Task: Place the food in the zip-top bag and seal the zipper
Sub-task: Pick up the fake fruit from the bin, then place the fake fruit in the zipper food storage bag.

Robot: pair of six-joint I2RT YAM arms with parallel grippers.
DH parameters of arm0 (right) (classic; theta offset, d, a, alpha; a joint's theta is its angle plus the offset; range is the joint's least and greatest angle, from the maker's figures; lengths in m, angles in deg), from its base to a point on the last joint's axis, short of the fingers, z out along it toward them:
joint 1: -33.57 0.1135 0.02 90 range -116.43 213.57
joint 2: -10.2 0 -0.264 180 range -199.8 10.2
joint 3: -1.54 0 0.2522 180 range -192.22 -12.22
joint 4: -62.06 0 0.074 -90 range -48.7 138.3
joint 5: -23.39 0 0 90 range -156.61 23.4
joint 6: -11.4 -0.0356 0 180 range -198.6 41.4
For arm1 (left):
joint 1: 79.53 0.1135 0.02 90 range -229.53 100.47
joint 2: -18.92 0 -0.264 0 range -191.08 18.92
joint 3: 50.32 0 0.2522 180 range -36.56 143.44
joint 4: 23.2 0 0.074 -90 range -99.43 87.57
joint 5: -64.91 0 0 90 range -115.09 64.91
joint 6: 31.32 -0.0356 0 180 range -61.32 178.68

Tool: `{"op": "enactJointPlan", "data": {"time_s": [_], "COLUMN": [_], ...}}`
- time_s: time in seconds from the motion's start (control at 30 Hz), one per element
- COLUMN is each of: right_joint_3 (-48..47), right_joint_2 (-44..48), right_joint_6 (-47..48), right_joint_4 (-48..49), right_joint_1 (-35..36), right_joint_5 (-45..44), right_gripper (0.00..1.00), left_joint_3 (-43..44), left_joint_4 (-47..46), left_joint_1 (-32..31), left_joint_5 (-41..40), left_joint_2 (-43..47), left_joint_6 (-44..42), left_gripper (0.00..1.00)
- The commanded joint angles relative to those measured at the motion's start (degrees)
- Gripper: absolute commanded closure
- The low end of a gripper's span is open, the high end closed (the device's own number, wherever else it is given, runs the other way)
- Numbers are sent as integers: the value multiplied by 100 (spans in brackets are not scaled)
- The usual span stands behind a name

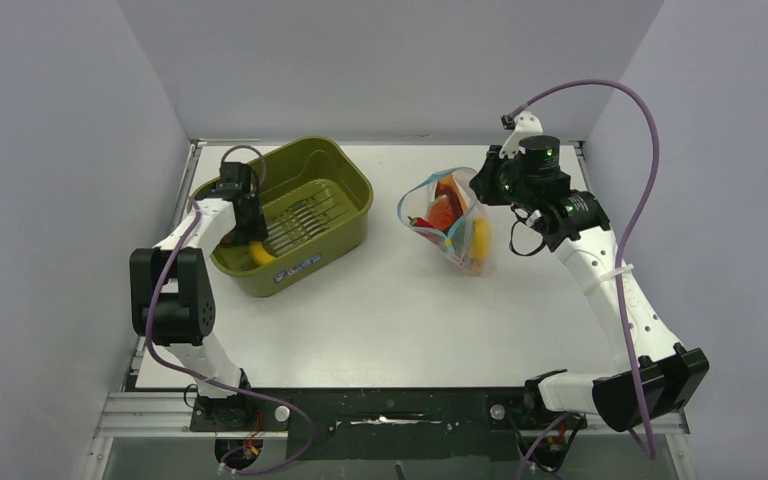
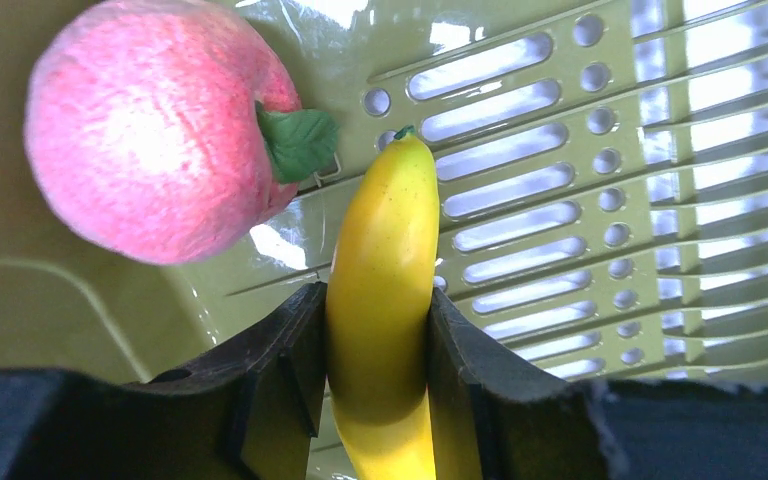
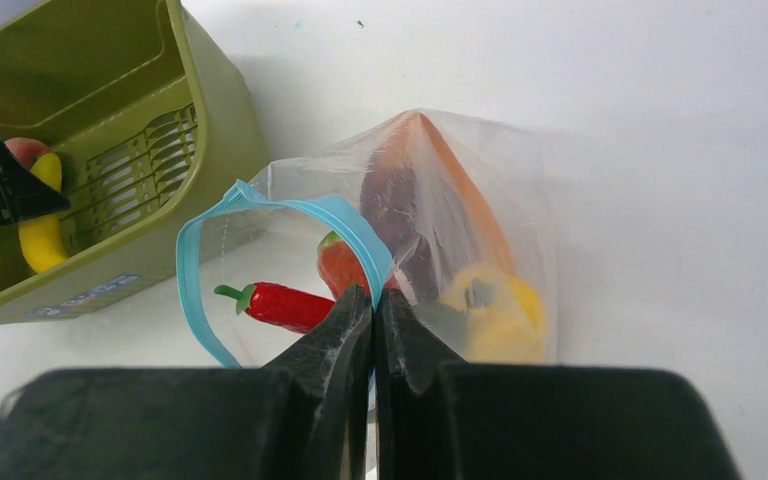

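Note:
Inside the olive-green bin (image 1: pixel 345 178), my left gripper (image 2: pixel 375 335) is shut on a yellow toy banana (image 2: pixel 385 270), both pads pressed against its sides. A pink peach (image 2: pixel 150 130) with a green leaf lies beside it on the bin floor. The clear zip-top bag (image 3: pixel 460 230) stands at mid-table with its mouth held open. My right gripper (image 3: pixel 372 300) is shut on the light-blue zipper (image 3: pixel 200 240) at the mouth's rim. A red chili (image 3: pixel 280 305), a red piece, an orange piece and a yellow piece (image 3: pixel 495 310) of food lie inside the bag.
The bin (image 3: pixel 210 110) sits at the back left, its slotted floor (image 2: pixel 600 200) showing. Grey walls close in the white table (image 1: pixel 390 320) on three sides. A purple cable (image 1: pixel 650 150) loops above the right arm.

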State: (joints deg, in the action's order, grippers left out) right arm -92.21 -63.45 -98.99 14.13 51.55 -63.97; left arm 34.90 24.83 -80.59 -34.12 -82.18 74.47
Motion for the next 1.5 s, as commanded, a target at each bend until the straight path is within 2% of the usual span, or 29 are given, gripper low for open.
{"op": "enactJointPlan", "data": {"time_s": [0.0, 0.27, 0.63, 0.9, 1.1, 1.2, 1.33, 1.47], "right_joint_3": [-184, -196, -261, -324, -359, -480, -646, -810], "right_joint_2": [23, -37, -176, -338, -458, -530, -593, -625], "right_joint_6": [-211, -458, -940, -1310, -1524, -1596, -1660, -1698], "right_joint_4": [458, 425, 494, 596, 760, 774, 758, 711], "right_joint_1": [-28, -23, 3, 44, 134, 140, 156, 164], "right_joint_5": [160, 301, 580, 721, 838, 884, 952, 984], "right_gripper": [100, 100, 100, 100, 100, 100, 100, 100], "left_joint_3": [372, 709, 1808, 2845, 2718, 2342, 1753, 1791], "left_joint_4": [-65, 124, 177, 307, -689, -1494, -2632, -2860], "left_joint_1": [-110, -378, -725, -1662, -2363, -2695, -3190, -3503], "left_joint_5": [-24, -291, -121, -286, 74, 274, 21, -327], "left_joint_2": [532, 877, 1049, 859, 1091, 1312, 1574, 1427], "left_joint_6": [156, 269, 498, 242, 367, 389, 387, 241], "left_gripper": [88, 90, 90, 91, 91, 90, 90, 91]}}
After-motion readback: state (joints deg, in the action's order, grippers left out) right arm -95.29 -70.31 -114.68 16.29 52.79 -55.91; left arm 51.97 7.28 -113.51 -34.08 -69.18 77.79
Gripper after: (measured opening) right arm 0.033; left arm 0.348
